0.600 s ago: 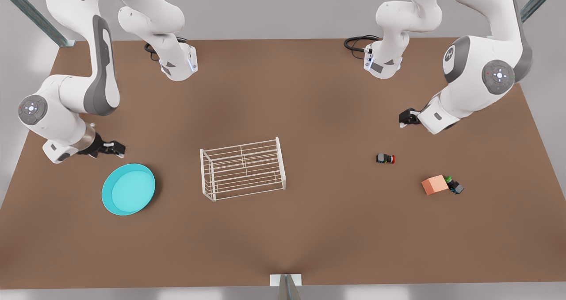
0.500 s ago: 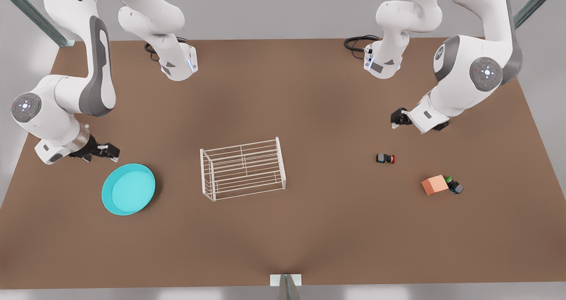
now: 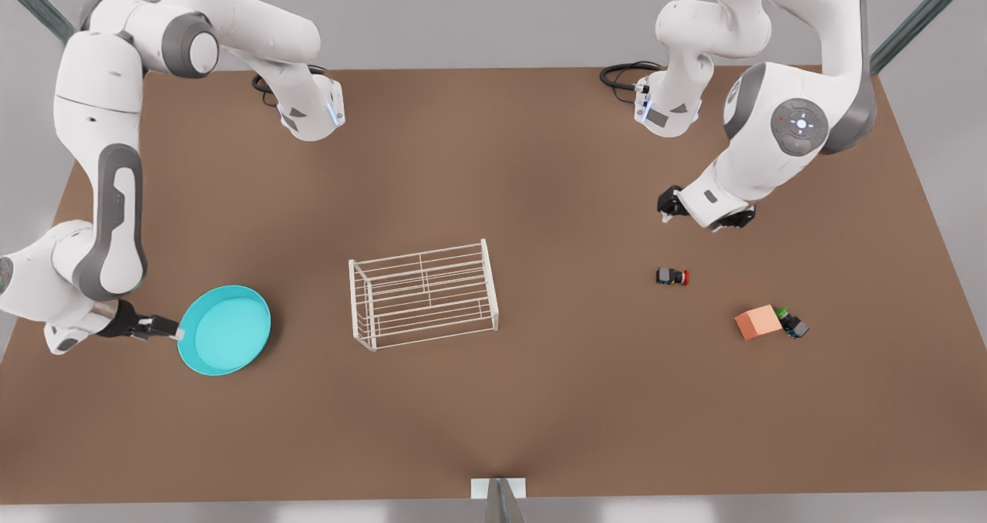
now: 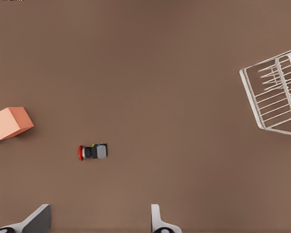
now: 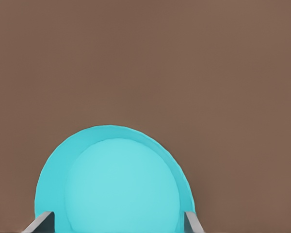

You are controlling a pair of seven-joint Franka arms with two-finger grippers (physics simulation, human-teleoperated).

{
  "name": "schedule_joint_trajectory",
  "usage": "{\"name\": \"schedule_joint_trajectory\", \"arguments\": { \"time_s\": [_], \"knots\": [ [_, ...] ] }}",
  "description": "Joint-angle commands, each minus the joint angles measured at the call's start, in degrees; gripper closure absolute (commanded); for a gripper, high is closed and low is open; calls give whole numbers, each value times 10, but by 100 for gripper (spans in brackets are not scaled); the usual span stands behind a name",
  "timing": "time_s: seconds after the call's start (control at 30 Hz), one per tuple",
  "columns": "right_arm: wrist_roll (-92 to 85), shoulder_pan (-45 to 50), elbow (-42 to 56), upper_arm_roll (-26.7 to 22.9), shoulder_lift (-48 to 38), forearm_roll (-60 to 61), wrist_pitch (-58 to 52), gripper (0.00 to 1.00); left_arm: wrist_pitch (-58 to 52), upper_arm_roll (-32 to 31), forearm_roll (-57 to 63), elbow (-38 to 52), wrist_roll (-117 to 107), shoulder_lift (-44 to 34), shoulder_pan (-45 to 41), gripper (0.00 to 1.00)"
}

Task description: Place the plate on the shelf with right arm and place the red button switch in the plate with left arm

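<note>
We're swinging the right gripper (image 3: 171,330) down to the plate (image 3: 224,330) rim w/ fingers spread, empty, while the left gripper (image 3: 668,203) (also open, empty) is edging toward the red button switch (image 3: 672,277).

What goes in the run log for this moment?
right gripper: open at turquoise round plate rim | left gripper: open above red-capped button switch | white wire shelf: bare
</note>
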Motion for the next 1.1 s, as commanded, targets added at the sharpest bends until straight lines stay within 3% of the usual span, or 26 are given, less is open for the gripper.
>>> {"name": "schedule_joint_trajectory", "arguments": {
  "time_s": [0.0, 0.53, 0.67, 0.77, 0.83, 1.07],
  "knots": [
    [-283, -5, 1, 0, 17, 14, 3, 0, 8, -2, 15, 1, -12, 1, 141, 0],
    [-350, -41, 52, 1, 120, 8, 3, 5, 2, -3, 17, 0, -13, 2, 141, 0],
    [-340, -46, 62, 1, 133, 11, 3, 17, 1, -3, 17, -1, -13, 1, 141, 0],
    [-323, -46, 63, 2, 138, 19, 3, 20, 1, -3, 16, 10, -13, 8, 140, 0],
    [-299, -45, 63, 3, 138, 22, 3, 24, -66, -3, 16, 130, -13, 75, 132, 0],
    [-269, -35, 63, 3, 143, 23, 3, 37, -67, -3, 17, 125, -12, 80, 132, 0]
  ]
}}
